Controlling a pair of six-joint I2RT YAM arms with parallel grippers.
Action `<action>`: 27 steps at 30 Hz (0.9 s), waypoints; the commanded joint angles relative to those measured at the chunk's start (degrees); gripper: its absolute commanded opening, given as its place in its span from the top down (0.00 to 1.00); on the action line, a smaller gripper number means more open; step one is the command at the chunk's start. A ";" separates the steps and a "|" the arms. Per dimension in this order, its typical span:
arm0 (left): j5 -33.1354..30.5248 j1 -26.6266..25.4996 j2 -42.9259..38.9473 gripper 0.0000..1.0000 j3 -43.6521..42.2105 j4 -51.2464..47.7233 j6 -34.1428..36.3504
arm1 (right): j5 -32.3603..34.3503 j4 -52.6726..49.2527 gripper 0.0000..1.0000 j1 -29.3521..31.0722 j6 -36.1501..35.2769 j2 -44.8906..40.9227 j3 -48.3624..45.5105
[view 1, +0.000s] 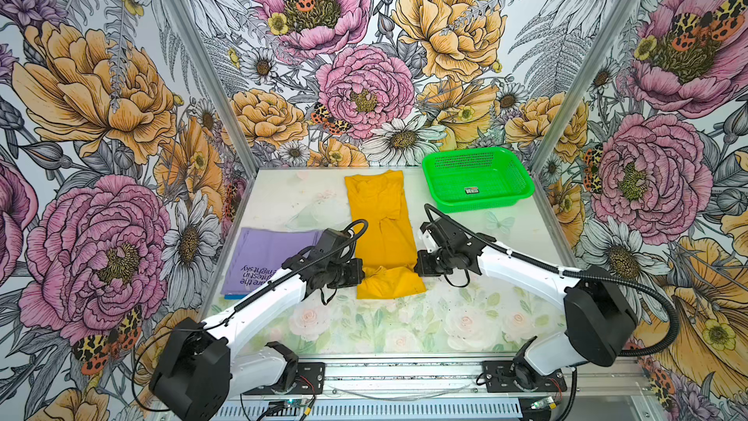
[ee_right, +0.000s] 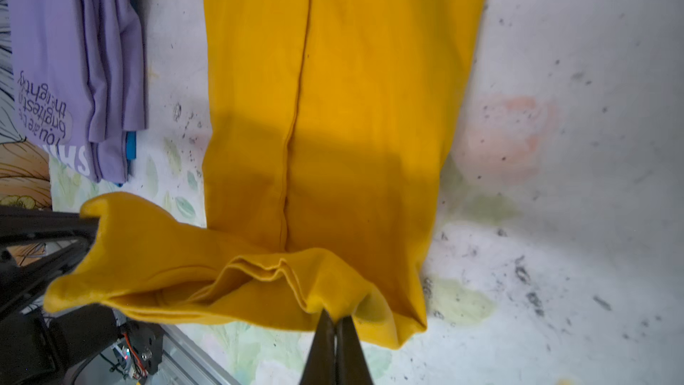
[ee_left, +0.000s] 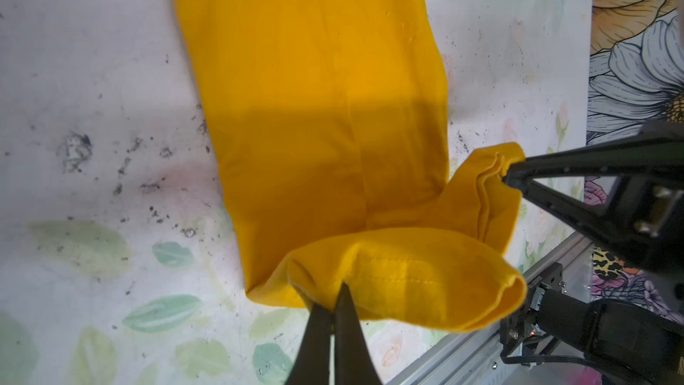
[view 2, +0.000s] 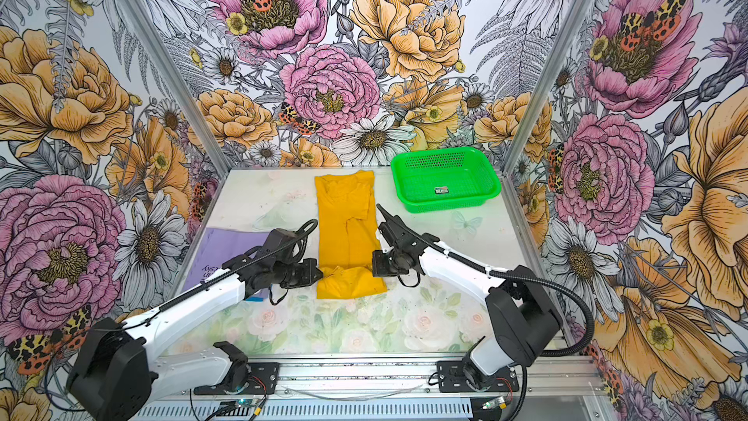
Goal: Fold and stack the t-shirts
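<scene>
One wide floral-printed table (view 1: 404, 330) carries everything. Down its middle lies the yellow t-shirt (view 1: 380, 228), narrowed into a long strip with its sides turned in, collar end toward the back wall and hem end toward the robot's bases. The green basket (view 1: 485, 202) sits well apart at the far right corner, with only a small label in it. To the left of the strip, apart from it, rests the lavender t-shirt (view 1: 267, 253), folded flat with its dark lettering showing. A sliver of a blue t-shirt (ee_right: 130, 146) peeks from beneath it, so the stack looks begun. The left gripper (ee_left: 338, 290) has its fingers pressed together on the hem's left corner. The right gripper (ee_right: 335, 316) is pinched tight on the right corner, several cloth layers caught between its tips. The hem between them is lifted a little and sags in a loose roll. I judge the crosswise fold of the yellow tee to be the step in hand. The next move would call for both arms to raise the corners evenly, carry them toward the collar without letting the strip twist or splay, lay them down squarely and only then let go.
</scene>
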 commanded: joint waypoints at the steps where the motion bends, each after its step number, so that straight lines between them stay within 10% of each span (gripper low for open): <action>1: 4.04 3.66 5.52 1.00 4.38 2.60 7.37 | 1.60 0.53 1.00 -2.83 -1.40 5.63 5.52; 27: 7.37 12.89 31.24 1.00 27.45 2.99 12.38 | -7.44 -0.98 1.00 -12.72 -3.22 30.08 31.79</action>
